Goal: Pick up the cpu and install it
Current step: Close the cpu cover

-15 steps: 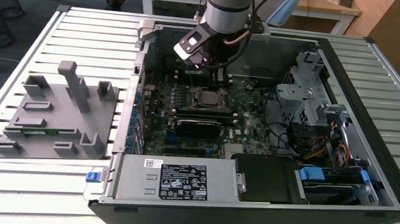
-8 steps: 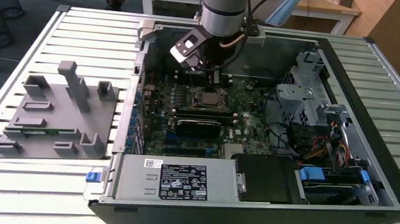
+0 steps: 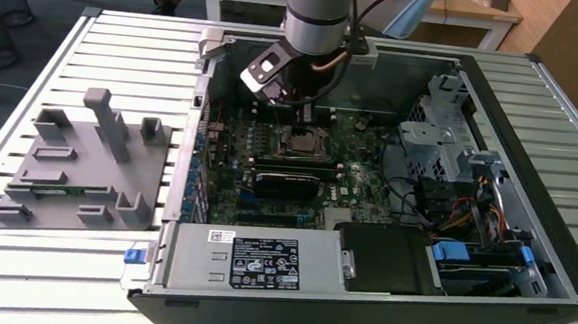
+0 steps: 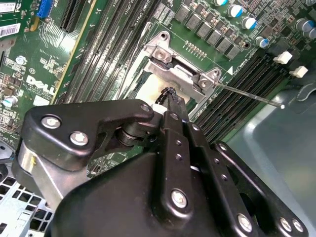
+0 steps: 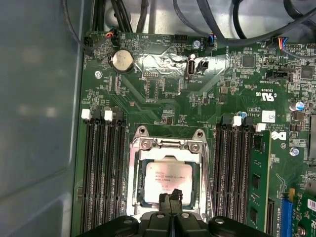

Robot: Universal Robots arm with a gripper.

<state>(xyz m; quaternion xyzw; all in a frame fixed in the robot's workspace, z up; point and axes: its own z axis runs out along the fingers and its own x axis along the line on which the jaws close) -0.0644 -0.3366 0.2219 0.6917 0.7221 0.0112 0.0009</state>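
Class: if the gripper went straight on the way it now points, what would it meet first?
Probably the cpu, seated in the socket frame: the gripper points at the cpu's edge. Depth is unclear, so the frame itself is possible.

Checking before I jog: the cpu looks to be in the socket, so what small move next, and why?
Probably lift the gripper straight up a little: the cpu already lies flat inside the socket frame, and the shut fingertips sit over its edge, gripping nothing.

Small flat square cpu (image 5: pixel 168 181): silver-grey metal top with fine dark print. Green circuit-patterned motherboard (image 5: pixel 163 98), black slots (image 5: pixel 103 173), white clips (image 5: pixel 86 114). Matte black jointed gripper (image 5: pixel 170 200).
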